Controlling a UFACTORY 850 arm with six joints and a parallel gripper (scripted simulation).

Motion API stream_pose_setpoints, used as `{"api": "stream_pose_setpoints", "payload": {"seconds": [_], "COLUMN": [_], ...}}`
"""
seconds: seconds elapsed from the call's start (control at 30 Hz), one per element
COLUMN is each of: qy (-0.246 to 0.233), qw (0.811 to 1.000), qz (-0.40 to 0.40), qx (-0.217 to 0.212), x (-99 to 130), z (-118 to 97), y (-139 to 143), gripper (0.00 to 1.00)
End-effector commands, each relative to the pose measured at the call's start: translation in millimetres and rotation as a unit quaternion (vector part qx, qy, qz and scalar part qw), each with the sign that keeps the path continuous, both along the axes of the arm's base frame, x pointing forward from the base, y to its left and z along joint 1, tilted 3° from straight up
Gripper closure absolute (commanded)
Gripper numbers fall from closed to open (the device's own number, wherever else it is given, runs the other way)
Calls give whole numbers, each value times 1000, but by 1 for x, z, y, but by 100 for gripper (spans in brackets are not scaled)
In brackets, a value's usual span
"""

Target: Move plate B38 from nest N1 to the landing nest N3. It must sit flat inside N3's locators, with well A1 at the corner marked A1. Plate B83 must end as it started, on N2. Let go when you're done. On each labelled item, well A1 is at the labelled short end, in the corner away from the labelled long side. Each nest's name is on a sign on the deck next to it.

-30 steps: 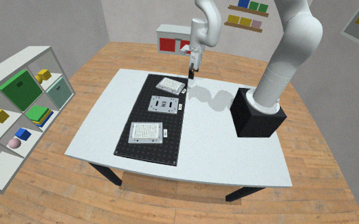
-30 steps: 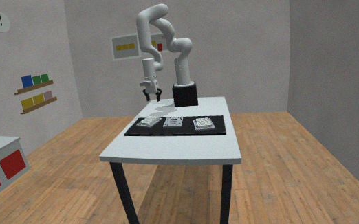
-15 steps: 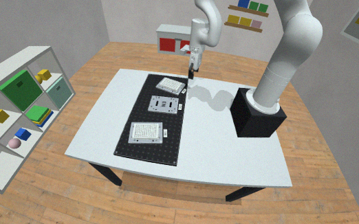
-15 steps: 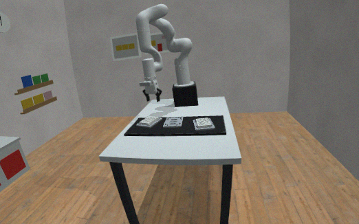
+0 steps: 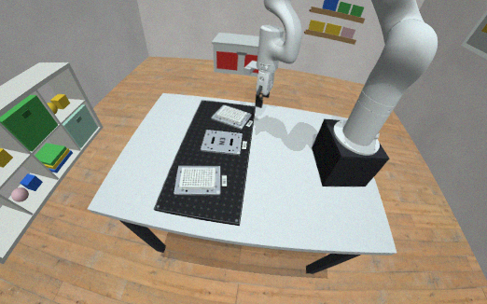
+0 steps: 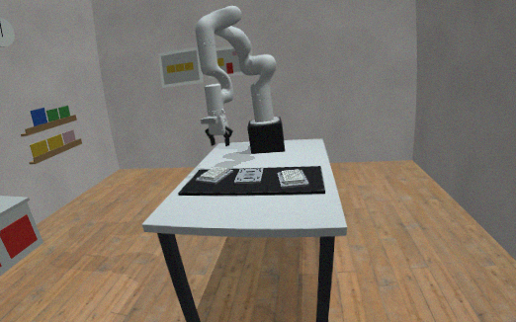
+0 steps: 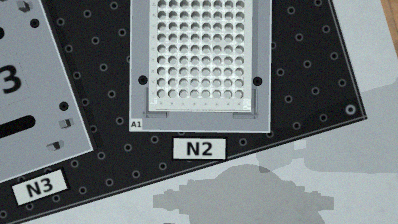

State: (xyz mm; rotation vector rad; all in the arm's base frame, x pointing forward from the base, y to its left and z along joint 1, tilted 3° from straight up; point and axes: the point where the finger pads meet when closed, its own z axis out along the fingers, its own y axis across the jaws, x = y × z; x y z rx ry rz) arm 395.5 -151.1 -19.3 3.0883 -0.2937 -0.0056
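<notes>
A black deck (image 5: 193, 205) (image 6: 249, 189) (image 7: 310, 75) carries three nests in a row. The near nest holds a white well plate (image 5: 198, 179) (image 6: 292, 177). The middle nest, N3 (image 5: 222, 141) (image 6: 248, 175) (image 7: 45, 100), is empty, and its sign (image 7: 39, 187) shows in the wrist view. The far nest, N2 (image 7: 200, 121), holds a second well plate (image 5: 230, 116) (image 6: 215, 173) (image 7: 200, 55). Its sign (image 7: 199, 149) and its A1 corner mark (image 7: 135, 124) can be read. My gripper (image 5: 258, 100) (image 6: 218, 139) is open and empty. It hangs above the table just beyond the deck's far edge, near N2. The plates' labels are too small to read.
The arm's black base block (image 5: 349, 154) (image 6: 266, 136) stands on the white table (image 5: 300, 210) to the right of the deck. A shelf unit (image 5: 20, 140) with coloured blocks stands on the floor to the left, well away from the table.
</notes>
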Motion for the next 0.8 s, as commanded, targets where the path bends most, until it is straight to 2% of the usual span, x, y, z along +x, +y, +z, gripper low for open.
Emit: {"api": "stream_pose_setpoints", "payload": {"seconds": [0.0,0.37,0.57,0.63,0.77], "qy": [-10,-10,-6,-6,-3], "qw": [1000,1000,995,995,986], "qz": [0,0,100,100,166], "qx": [-5,-5,-5,-5,-6], "x": [0,0,4,4,6], "z": [0,0,-1,-1,-2], "y": [0,0,30,30,50], "gripper": [0,0,0,0,0]}}
